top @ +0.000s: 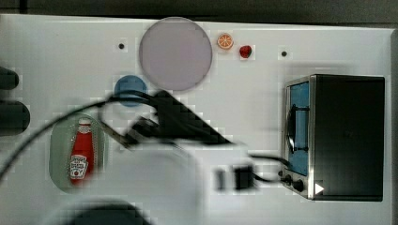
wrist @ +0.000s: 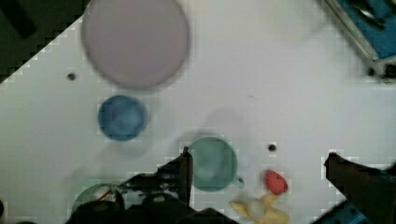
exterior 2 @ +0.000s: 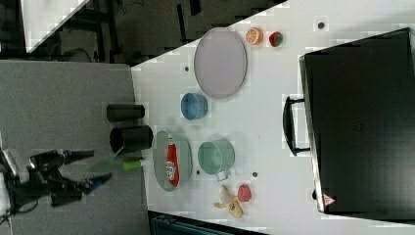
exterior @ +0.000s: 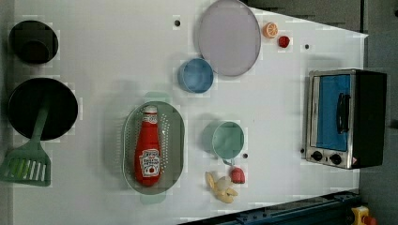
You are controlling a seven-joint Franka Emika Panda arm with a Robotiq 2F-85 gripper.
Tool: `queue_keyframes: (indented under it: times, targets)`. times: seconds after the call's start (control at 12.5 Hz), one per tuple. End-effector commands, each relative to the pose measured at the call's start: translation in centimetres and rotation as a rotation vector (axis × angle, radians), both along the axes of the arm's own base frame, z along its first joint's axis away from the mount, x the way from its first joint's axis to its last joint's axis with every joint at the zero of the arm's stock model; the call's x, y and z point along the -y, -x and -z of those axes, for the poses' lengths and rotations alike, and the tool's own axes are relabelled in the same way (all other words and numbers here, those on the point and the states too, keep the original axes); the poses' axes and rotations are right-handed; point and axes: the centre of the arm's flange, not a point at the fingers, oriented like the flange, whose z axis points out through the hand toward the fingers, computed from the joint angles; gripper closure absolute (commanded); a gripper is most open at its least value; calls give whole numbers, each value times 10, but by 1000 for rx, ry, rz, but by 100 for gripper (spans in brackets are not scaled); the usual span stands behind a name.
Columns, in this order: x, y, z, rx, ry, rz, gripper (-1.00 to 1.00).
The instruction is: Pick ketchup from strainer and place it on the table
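In the left view, a black pan [exterior: 42, 108] with a green spatula [exterior: 28, 159] is sitting at the left edge of the frame. To the right of it, the ketchup [exterior: 148, 150] is lying on its side inside the strainer [exterior: 129, 140], cap toward the frame's top and label facing up, at lower centre of the white tabletop [exterior: 108, 51]. Further right, a teal cup [exterior: 228, 139] is standing just beside the strainer, with a blue cup [exterior: 195, 75] and a grey-pink plate [exterior: 228, 37] above it. A toaster oven [exterior: 345, 118] is occupying the right side.

In the top view, the arm [top: 187, 124] is reaching across the frame's centre from the bottom, blurred, its dark end hanging beside the strainer's upper right and well above the tabletop. In the wrist view, the gripper [wrist: 259, 163] is looking down on the teal cup, its jaws spread wide and holding nothing, one dark finger [wrist: 182, 170] left of centre and the other at the right edge.
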Motion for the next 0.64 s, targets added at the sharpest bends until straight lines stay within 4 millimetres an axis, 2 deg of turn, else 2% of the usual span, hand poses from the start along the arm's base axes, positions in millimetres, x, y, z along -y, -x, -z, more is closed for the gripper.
queue_keyframes:
  times: [0.08, 0.32, 0.64]
  targets:
    - [-97, -16, 82, -121, 34, -125, -100]
    - [-170, -11, 123, -159, 55, -265, -100]
    - [-260, 3, 187, -174, 28, -446, -100]
